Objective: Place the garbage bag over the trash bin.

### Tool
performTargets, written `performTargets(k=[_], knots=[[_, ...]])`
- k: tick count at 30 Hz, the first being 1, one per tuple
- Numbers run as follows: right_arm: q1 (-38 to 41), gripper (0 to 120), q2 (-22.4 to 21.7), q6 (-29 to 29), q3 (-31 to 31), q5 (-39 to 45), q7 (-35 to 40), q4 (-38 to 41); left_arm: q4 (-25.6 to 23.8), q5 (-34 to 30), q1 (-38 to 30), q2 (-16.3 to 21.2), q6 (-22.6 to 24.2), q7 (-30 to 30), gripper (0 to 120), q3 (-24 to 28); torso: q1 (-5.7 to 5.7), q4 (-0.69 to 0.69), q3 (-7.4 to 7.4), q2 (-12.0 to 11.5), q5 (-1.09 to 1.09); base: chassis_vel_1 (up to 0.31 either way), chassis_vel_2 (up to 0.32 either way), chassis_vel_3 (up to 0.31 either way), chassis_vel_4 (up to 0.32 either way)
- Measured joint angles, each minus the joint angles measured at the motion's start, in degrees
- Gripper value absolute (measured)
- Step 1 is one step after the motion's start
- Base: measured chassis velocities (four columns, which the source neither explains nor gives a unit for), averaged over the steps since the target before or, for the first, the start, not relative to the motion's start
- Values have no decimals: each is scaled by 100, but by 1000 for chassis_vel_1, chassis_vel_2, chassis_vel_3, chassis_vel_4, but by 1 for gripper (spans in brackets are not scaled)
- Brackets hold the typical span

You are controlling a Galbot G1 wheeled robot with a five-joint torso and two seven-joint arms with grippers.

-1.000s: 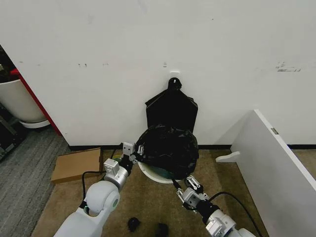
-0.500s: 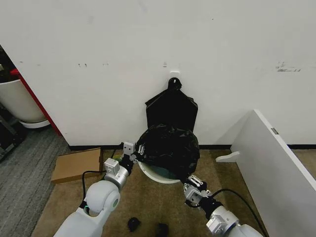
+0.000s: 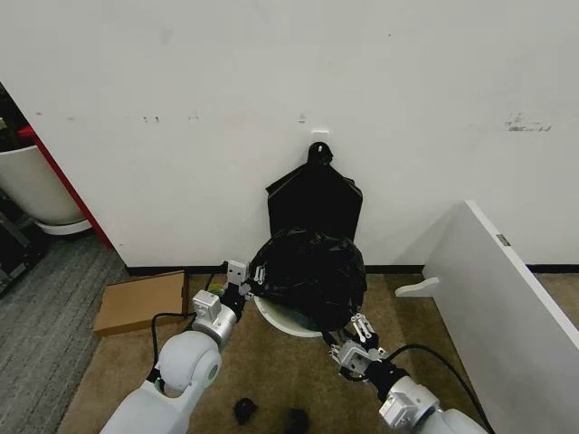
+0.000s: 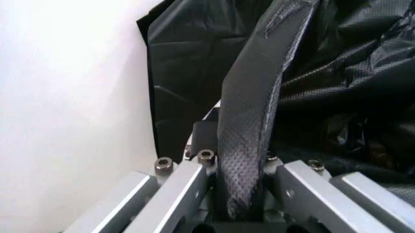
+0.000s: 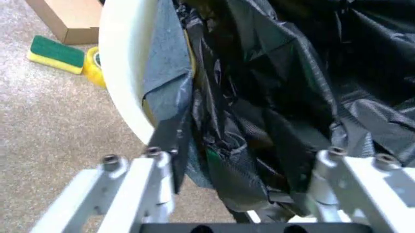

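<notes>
Over trash bin [image 3: 282,323]: garbage bag [image 3: 308,276] partly hides rim | left gripper [image 3: 251,277] pinches bag | right gripper [image 3: 355,341] spread

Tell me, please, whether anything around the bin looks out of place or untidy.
Yes: the garbage bag sits bunched on top of the trash bin rather than lining it, and two small black scraps lie on the carpet nearby.

My head camera looks down from well above at the wall foot, taking in the garbage bag [image 3: 306,276] on the trash bin [image 3: 288,322]. Both wrist cameras sit pressed close, facing that same bag [image 4: 324,87] [image 5: 285,97] from opposite sides.
</notes>
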Motion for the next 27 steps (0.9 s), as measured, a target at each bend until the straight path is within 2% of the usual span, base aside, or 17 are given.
performTargets(k=[11,20,22,25,26,27], knots=[[13,0,13,41,37,-21,-231,34,-61,-11,40,33,8,-26,1,-42,0,0,0,0,0,0,0,0,0],[49,0,91,695,135,371,-577,-32,-74,-60,37,74,9,-98,1,-102,0,0,0,0,0,0,0,0,0],[110,0,117,1162,245,953,-1006,-82,-74,-104,20,105,3,-108,1,-146,0,-1,0,0,0,0,0,0,0],[257,0,122,1499,398,2096,-1721,-109,-74,-155,17,155,-12,-109,1,-192,0,0,0,0,0,0,0,0,0],[257,0,122,1499,398,2096,-1721,-109,-74,-155,17,155,-12,-109,1,-192,0,0,0,0,0,0,0,0,0],[304,0,115,1576,440,2470,-1953,-128,-74,-169,17,166,-20,-109,1,-204,0,0,0,0,0,0,0,0,0]])
